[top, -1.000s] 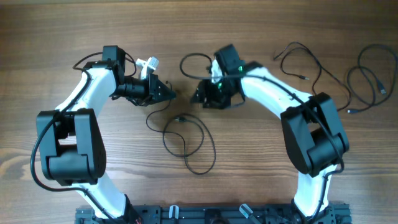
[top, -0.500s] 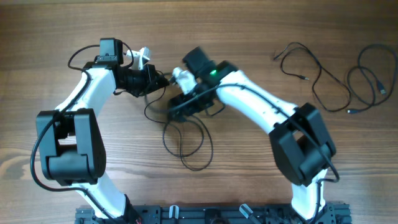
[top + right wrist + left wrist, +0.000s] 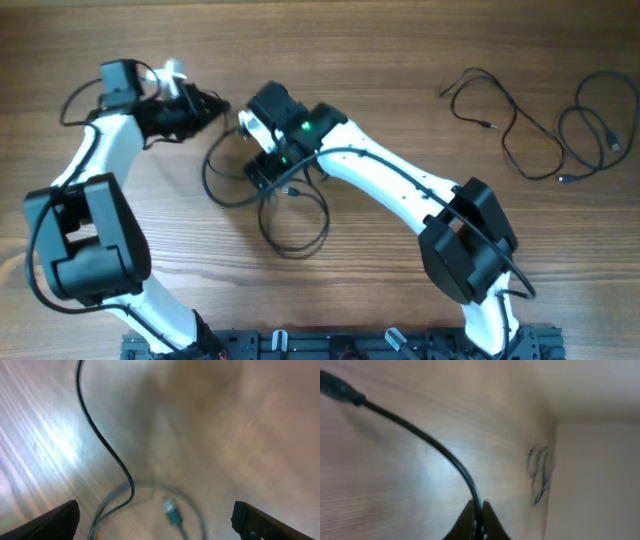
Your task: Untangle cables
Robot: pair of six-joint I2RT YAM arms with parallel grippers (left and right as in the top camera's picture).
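Cables lie in two groups on the tabletop. Two cords rest well apart from the arms at the far right, spread out in open curves and separate from the middle group, so that part of the job looks done, though the pair lie close and I cannot tell whether they cross. The central tangle sits just below the middle of the tabletop as overlapping loops, with one strand arcing up and left.

That strand runs into the left end effector. In the left wrist view its fingers are pinched tight on the thin black cord, which leaves the grip and curves away over the wood.

The right end effector hangs over the top of the loops. Its wrist view shows the fingers spread wide with nothing between them, a silvery-tipped plug and a loop lying beneath.

By my reckoning the work is partway: the middle loops need drawing apart and laying out singly.
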